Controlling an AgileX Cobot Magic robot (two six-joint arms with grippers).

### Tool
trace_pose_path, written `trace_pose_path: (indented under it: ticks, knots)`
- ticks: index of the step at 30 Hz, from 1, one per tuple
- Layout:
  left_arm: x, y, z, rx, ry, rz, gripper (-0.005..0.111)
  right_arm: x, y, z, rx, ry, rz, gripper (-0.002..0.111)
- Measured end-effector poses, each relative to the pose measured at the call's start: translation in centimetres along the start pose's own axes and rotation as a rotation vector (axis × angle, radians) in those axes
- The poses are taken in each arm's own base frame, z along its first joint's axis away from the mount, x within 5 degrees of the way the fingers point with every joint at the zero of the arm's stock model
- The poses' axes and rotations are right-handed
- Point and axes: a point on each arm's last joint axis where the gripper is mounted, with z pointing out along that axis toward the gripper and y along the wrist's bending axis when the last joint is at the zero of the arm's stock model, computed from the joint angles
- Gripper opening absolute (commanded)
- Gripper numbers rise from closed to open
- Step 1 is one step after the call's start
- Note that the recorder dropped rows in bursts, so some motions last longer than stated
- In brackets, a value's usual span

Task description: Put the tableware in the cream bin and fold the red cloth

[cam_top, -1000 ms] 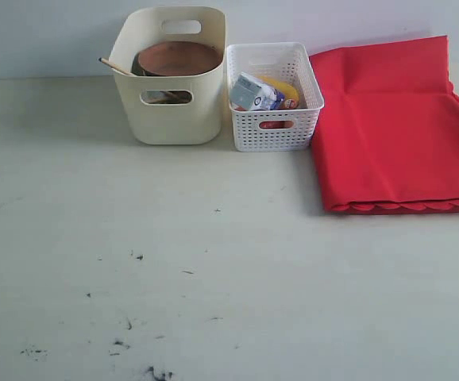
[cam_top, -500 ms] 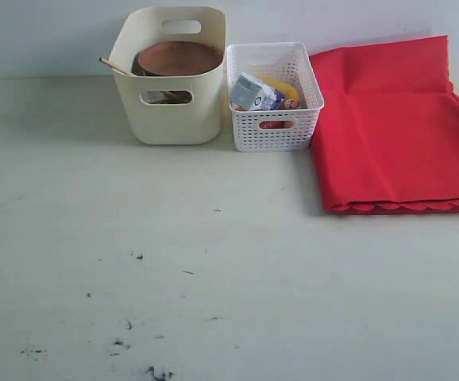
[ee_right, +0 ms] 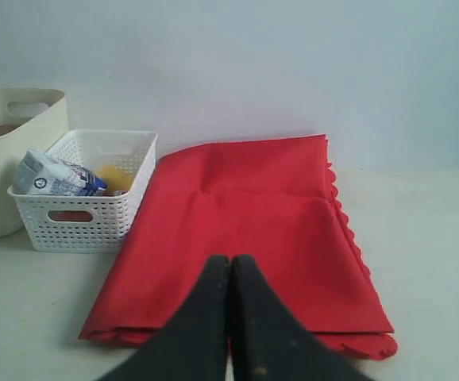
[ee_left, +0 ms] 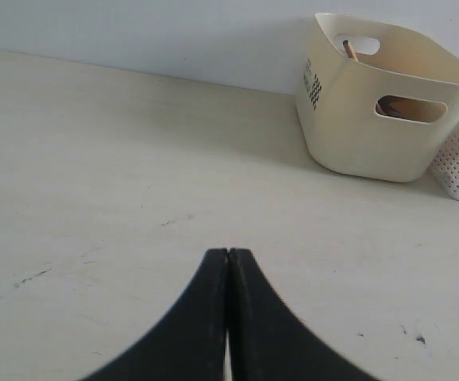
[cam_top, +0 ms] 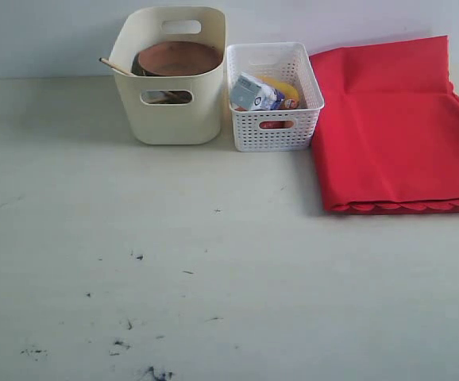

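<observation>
We see the left pincer (ee_left: 228,258) pressed shut, empty. At eleven o'clock on the desk (cam_top: 214,262) stands the cream bin (cam_top: 170,111), with a round brown plate (cam_top: 179,58) inside and a wooden stick (cam_top: 117,67) over its nine o'clock rim. At two o'clock the red cloth (cam_top: 392,127) lies flat, faintly creased, its scalloped edge towards six. The right pincer (ee_right: 230,266) is closed too, empty.

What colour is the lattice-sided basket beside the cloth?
The basket is white, clearest in the exterior view.

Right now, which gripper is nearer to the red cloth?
Right. The right gripper is directly before the red cloth; the left gripper faces the cream bin, no cloth in its view.
</observation>
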Motion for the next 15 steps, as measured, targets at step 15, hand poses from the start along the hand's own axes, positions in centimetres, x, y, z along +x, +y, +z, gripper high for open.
trace_pose_path:
  ticks: [15]
  knots:
    - [0.0,0.0,0.0,0.0,0.0,0.0,0.0,4.4,-0.4,1.0,0.041,0.075,0.102,0.0]
